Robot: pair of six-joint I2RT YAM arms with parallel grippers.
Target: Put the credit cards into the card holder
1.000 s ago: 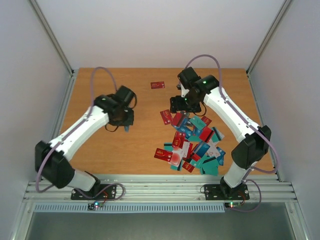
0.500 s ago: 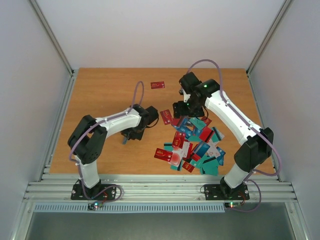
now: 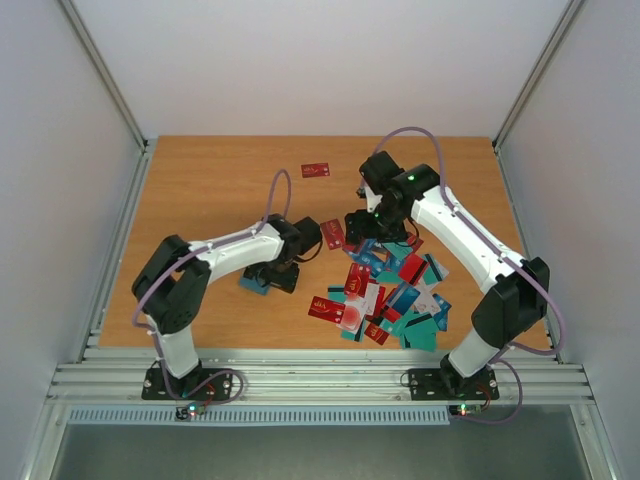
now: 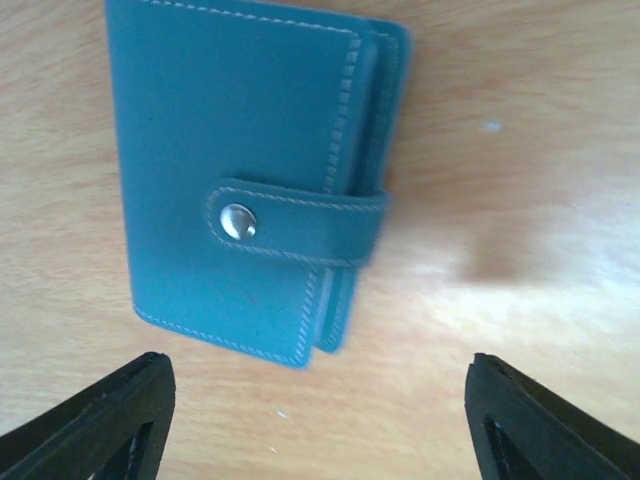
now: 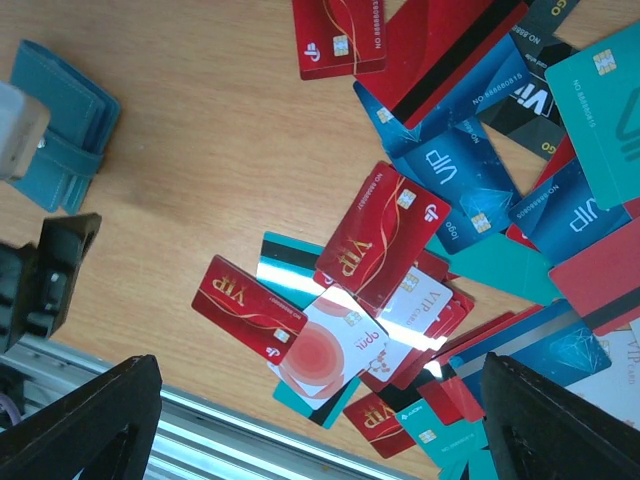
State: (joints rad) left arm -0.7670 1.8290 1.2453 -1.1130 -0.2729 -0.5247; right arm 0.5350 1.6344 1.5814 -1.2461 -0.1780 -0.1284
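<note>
Card holder: small teal-blue stitched folding wallet (image 4: 250,180), lying flat and shut on the counter, its strap buttoned down by a round silver snap (image 4: 237,221).
Credit cards: loose heap of thin plastic rectangles (image 3: 390,295), red, teal, blue and white, overlapping every which way, off to the right of the card holder with bare wood between. VIP print and chips show on several.
Stray card: one red plastic card (image 3: 316,170) lies alone, well beyond the card holder toward the far side.
Left hand (image 4: 315,400): spread wide, poised just over the card holder, both black fingertips clear of it. Gripping nothing!
Right hand (image 5: 320,400): spread wide too, to the right of the card holder and over the heap's far end, nothing between its fingers.
Counter: orange-brown wooden board (image 3: 200,190).
</note>
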